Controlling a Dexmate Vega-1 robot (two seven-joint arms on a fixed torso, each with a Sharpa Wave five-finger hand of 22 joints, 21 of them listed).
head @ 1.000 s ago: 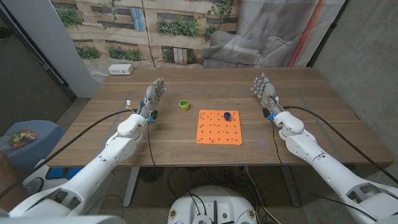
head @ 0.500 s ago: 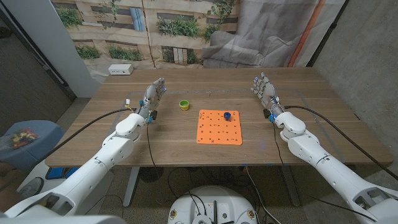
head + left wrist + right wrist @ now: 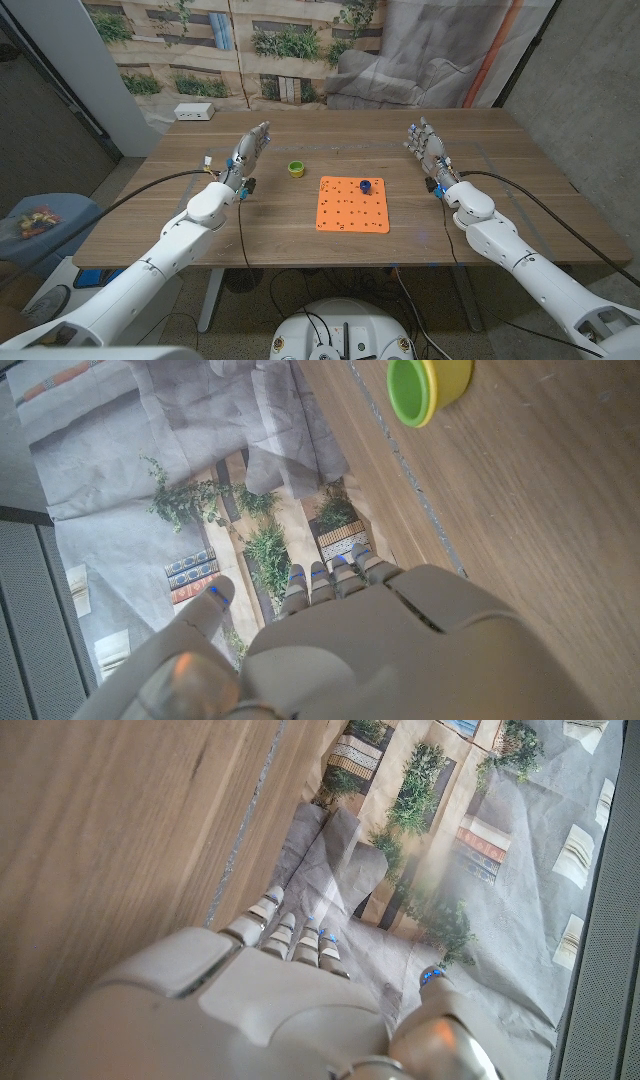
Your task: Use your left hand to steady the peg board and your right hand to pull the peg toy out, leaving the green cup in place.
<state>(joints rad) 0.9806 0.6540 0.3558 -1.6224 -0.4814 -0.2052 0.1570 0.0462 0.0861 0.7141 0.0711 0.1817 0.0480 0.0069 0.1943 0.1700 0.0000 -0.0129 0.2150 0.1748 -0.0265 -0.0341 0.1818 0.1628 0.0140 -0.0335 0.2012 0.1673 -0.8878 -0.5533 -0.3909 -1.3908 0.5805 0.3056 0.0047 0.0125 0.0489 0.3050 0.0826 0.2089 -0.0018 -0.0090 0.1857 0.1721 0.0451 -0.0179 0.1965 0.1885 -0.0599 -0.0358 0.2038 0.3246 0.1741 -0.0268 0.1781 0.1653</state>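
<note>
An orange peg board (image 3: pixel 352 204) lies flat at the table's middle. A dark blue peg toy (image 3: pixel 366 186) stands in it near its far right corner. The green cup (image 3: pixel 296 169) with a yellow outside (image 3: pixel 428 387) sits on the wood just beyond the board's far left corner. My left hand (image 3: pixel 248 150) is held up over the table to the left of the cup, fingers straight and apart, holding nothing (image 3: pixel 340 650). My right hand (image 3: pixel 425 145) is raised on the right of the board, fingers spread, nothing in it (image 3: pixel 280 990).
A white power strip (image 3: pixel 194 112) lies at the table's far left corner. Cables run from both wrists back over the table's near edge. A printed backdrop and a grey draped cloth stand behind the table.
My left hand has turned and leaned a little to the right, towards the cup. The right hand, board, peg toy and cup have stayed put.
</note>
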